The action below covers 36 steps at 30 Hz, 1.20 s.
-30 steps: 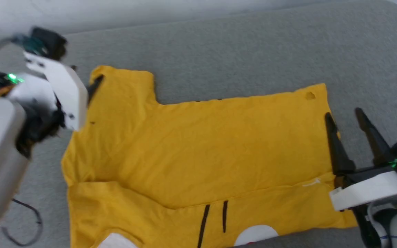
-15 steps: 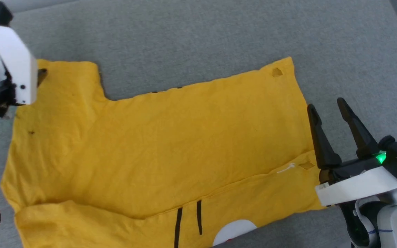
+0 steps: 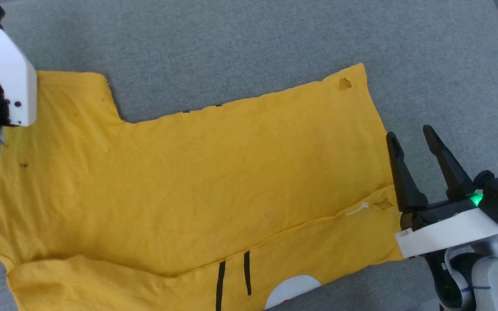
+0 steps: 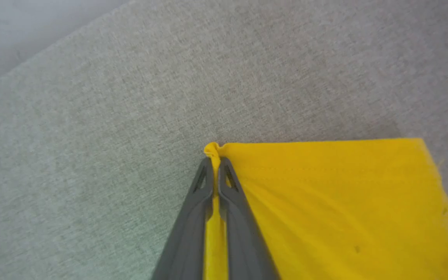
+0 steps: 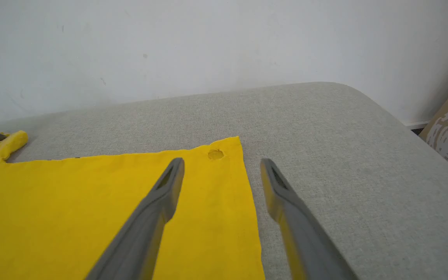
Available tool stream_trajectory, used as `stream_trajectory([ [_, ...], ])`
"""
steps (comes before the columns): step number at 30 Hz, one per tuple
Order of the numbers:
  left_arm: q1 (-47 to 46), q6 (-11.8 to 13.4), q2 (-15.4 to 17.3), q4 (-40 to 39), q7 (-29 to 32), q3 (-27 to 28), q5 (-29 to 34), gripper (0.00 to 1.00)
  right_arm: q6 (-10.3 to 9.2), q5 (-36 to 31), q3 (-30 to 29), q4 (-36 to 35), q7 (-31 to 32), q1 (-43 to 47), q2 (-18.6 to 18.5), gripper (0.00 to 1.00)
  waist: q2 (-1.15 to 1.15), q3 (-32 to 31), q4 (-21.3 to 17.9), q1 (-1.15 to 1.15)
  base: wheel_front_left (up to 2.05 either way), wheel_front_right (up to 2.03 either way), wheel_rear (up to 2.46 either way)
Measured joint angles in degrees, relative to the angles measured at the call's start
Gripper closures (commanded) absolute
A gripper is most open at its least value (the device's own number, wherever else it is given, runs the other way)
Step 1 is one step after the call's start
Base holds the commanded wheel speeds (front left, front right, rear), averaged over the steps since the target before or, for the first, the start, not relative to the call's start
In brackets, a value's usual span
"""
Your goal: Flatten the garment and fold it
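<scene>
- Left gripper (image 4: 216, 161) is pinched tight on the far corner of the shirt's (image 3: 197, 172) sleeve, with a little nub of yellow cloth bunched up past the fingertips. Gripping that corner looks meant for tugging the sleeve flat or carrying it inward for a fold.
- Right gripper (image 3: 409, 131) is spread wide and holds nothing. It straddles the hem edge, one finger over yellow cloth and the other over the grey cushion (image 3: 231, 43), probably lined up to take the hem.
- The shirt lies spread sideways on the cushion, sleeves toward the robot's left and hem toward its right, plain side up. A strip along the near side is turned over, showing two black stripes (image 3: 234, 280) and a white patch (image 3: 294, 289).
- Two small holes mark the hem end, one at the far corner (image 3: 344, 83) and one by the fold line (image 3: 384, 204).
- Hidden or unclear:
  - In the head view, a white wrist bracket (image 3: 11, 77) covers the left fingers.
  - The shirt's near edge and most of its print are cut off by the frame.
  - I cannot tell whether the right fingers touch the cloth or hover over it.
</scene>
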Motion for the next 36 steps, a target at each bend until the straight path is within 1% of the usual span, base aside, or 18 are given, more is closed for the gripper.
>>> stream_trajectory([
  [5, 1.4, 0.0, -1.5, 0.5, -7.4, -0.4, 1.8, 1.0, 0.0, -0.4, -1.9, 0.7, 1.7, 0.0, -0.4, 0.0, 0.0, -1.8, 1.2, 0.01, 0.0, 0.0, 0.0],
  [9, 2.7, 0.0, -2.6, -0.6, -12.5, -1.1, 3.4, 1.0, -0.01, -0.2, -2.8, 0.5, 5.7, 0.1, -3.5, 0.0, 0.0, -3.6, 2.9, 0.01, 0.0, 0.0, 0.0],
  [11, 3.7, 0.0, -2.8, -2.6, -15.5, -1.4, 4.4, 1.0, 0.0, 0.7, -2.8, 0.1, 8.8, 0.1, -6.0, 0.0, 0.0, -4.5, 4.0, 0.01, 0.0, 0.0, 0.0],
  [13, 4.9, 0.5, -2.7, -5.3, -18.9, -1.6, 5.8, 1.0, 0.0, 2.5, -2.7, 0.2, 12.9, -0.1, -8.8, 0.0, 0.0, -5.5, 5.2, 0.0, 0.0, 0.0, 0.0],
  [14, 5.7, 0.8, -2.7, -6.7, -20.1, -1.7, 6.0, 1.0, 0.0, 3.4, -2.5, 0.4, 15.0, -0.4, -10.6, 0.0, 0.0, -5.9, 5.9, 0.0, 0.0, 0.0, 0.0],
  [17, 9.3, 2.5, -3.0, -11.9, -23.0, -1.8, 6.2, 1.0, 0.0, 4.3, -1.8, 1.3, 21.1, -2.7, -16.8, 0.0, 0.0, -7.0, 8.1, 0.0, 0.0, 0.0, 0.0],
  [19, 11.4, 3.4, -2.9, -16.0, -24.3, -2.2, 6.8, 1.0, 0.0, 5.9, -1.2, 2.6, 25.2, -5.1, -19.9, 0.0, 0.0, -7.5, 9.7, 0.0, 0.0, 0.0, 0.0],
  [23, 14.7, 6.5, -2.9, -24.2, -26.5, -2.3, 7.9, 1.0, 0.01, 9.1, 1.7, 6.1, 32.5, -10.8, -24.6, 0.0, 0.0, -7.9, 12.9, 0.0, 0.0, 0.0, 0.0],
  [25, 15.9, 7.6, -3.0, -28.2, -27.1, -2.7, 8.6, 1.0, 0.0, 9.4, 3.5, 8.5, 34.8, -13.7, -27.6, 0.0, 0.0, -7.8, 14.6, 0.0, 0.0, 0.0, 0.0],
  [27, 16.9, 8.5, -3.1, -31.6, -27.5, -3.1, 9.2, 1.0, 0.0, 9.8, 5.3, 11.3, 36.7, -16.7, -29.7, 0.0, 0.0, -7.6, 16.2, 0.0, 0.0, 0.0, 0.0],
  [30, 17.9, 9.5, -3.4, -35.2, -27.7, -3.8, 10.1, 1.0, 0.0, 9.9, 8.0, 15.8, 38.4, -20.8, -31.5, 0.0, 0.0, -6.9, 18.3, 0.0, 0.0, 0.0, 0.0],
  [36, 18.0, 10.3, -4.7, -39.0, -28.0, -5.6, 11.7, 1.0, 0.01, 9.8, 13.9, 24.9, 39.0, -26.1, -33.8, 0.0, 0.0, -5.1, 22.1, 0.0, 0.0, 0.0, 0.0],
])
